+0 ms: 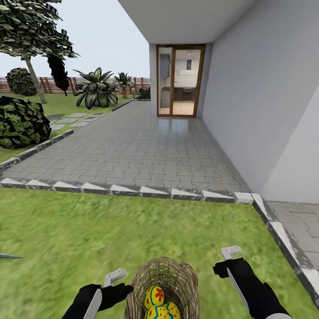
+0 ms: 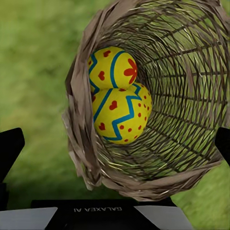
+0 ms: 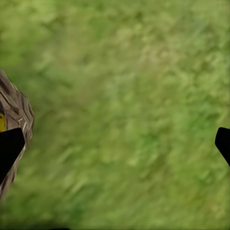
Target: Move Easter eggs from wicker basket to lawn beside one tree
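The wicker basket (image 1: 161, 283) stands on the lawn (image 1: 110, 230) right in front of me, and the three Easter eggs lie in it. Looking down the left wrist view into the basket (image 2: 191, 96), I see the flower egg (image 2: 115, 67), the blue-zigzag egg (image 2: 120, 115) in front of it, and the dotted egg (image 2: 144, 98) mostly hidden behind. My left gripper (image 1: 116, 279) hangs open just left of the rim, and its fingertips (image 2: 9, 143) are spread wide. My right gripper (image 1: 231, 254) is open over bare grass (image 3: 124, 105), to the right of the basket (image 3: 14, 110). A tree (image 1: 34, 79) stands far off at the upper left.
A grey paved terrace (image 1: 133, 146) with a stone kerb (image 1: 133, 190) borders the lawn ahead. House walls (image 1: 266, 110) and a glass door (image 1: 179, 82) lie beyond. Round bushes (image 1: 22, 122), a black cypress (image 1: 58, 73) and a fence stand at the far left.
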{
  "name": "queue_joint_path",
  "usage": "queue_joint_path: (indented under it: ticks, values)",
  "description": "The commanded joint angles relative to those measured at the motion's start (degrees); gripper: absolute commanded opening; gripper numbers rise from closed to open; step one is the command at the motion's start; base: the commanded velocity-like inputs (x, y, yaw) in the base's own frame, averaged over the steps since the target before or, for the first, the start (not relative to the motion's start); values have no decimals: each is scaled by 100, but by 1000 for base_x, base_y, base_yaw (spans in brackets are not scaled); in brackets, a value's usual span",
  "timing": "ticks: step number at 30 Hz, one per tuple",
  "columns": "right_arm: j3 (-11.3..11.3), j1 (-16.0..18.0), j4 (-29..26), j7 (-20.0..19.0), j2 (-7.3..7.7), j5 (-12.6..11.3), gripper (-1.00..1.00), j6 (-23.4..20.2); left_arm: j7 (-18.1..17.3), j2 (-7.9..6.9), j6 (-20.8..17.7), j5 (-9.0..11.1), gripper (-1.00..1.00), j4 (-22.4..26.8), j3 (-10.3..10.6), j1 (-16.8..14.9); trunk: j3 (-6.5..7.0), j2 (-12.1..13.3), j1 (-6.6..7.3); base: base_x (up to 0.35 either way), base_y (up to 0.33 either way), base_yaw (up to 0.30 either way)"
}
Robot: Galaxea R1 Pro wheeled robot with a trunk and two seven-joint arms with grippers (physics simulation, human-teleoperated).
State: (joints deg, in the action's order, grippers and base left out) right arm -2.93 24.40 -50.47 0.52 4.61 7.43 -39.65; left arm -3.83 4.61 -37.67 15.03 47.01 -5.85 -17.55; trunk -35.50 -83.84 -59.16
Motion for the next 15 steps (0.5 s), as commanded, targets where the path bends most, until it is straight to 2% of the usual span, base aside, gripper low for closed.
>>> queue_joint_path:
  ticks: [1,5,10,13,15]
  values:
    - [-23,3,-7,7,6,31,100,-34,-30,13,-37,-9,100,4,-31,-3,-24,-45,-22,1,0,2]
    - [-23,3,-7,8,6,30,100,-34,-30,27,-36,-9,100,3,-27,-3,-96,-205,-110,0,0,0]
    - [-23,3,-7,9,9,30,100,-34,21,114,-20,-9,100,5,-30,-3,-186,-406,-220,0,0,0]
    - [-23,3,-5,9,6,30,100,-34,509,200,90,53,100,30,-28,-3,-239,-526,-286,0,0,0]
    - [-23,3,-1,9,6,30,100,-34,821,239,216,268,100,41,-23,-3,-239,-526,-286,0,0,0]
